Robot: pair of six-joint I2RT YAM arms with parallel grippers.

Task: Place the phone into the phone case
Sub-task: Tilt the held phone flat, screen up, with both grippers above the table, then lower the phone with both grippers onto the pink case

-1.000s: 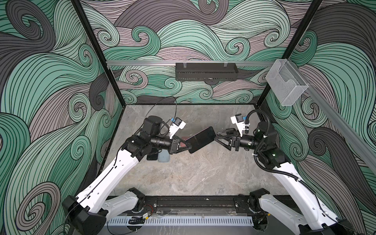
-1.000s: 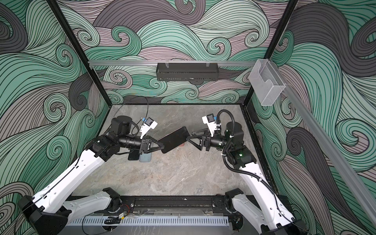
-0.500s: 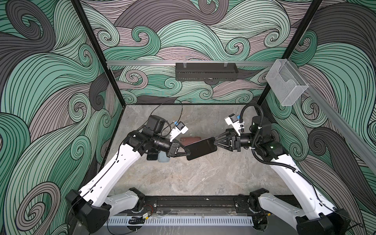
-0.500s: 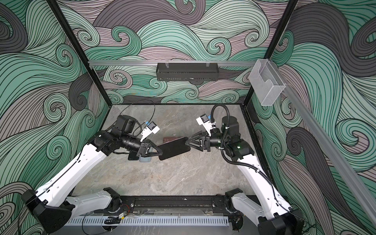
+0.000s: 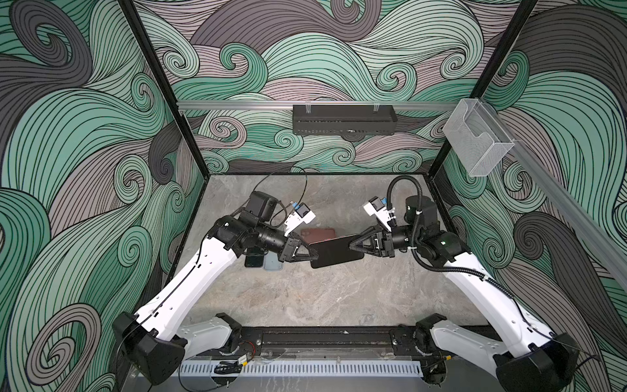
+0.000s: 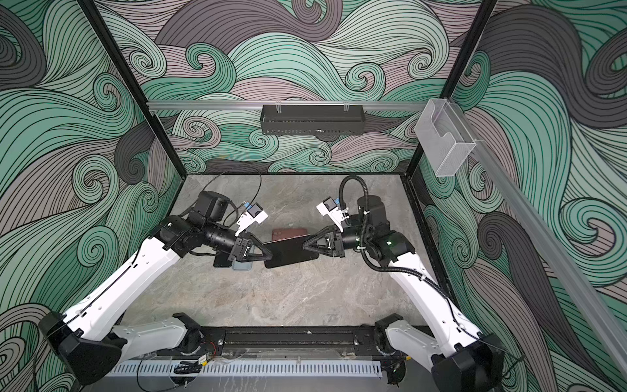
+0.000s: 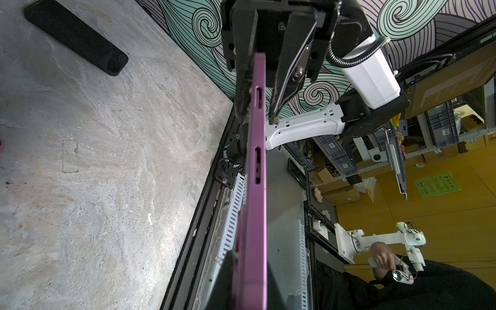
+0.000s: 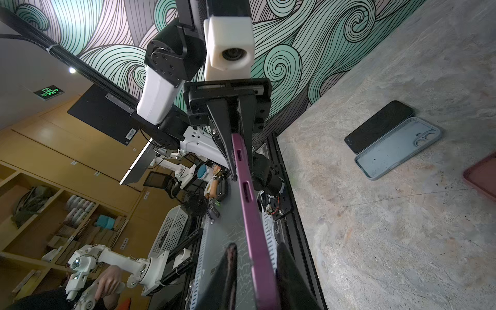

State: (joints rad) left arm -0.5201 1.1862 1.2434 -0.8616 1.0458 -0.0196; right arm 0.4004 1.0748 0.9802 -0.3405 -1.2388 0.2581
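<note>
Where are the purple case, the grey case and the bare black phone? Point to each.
purple case [image 8: 256,228]: right wrist view, side edge.
grey case [image 8: 397,150]: right wrist view, inner floor.
black phone [image 8: 378,126]: right wrist view, screen.

Wave-patterned walls [image 5: 339,51] enclose the grey marbled floor [image 5: 339,298]; right of the black wall tray [image 5: 344,119] hangs a clear holder [image 5: 476,142].

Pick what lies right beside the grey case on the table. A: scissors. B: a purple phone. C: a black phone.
C: the right wrist view shows a black phone lying flat alongside the grey case, long edges next to each other.
</note>
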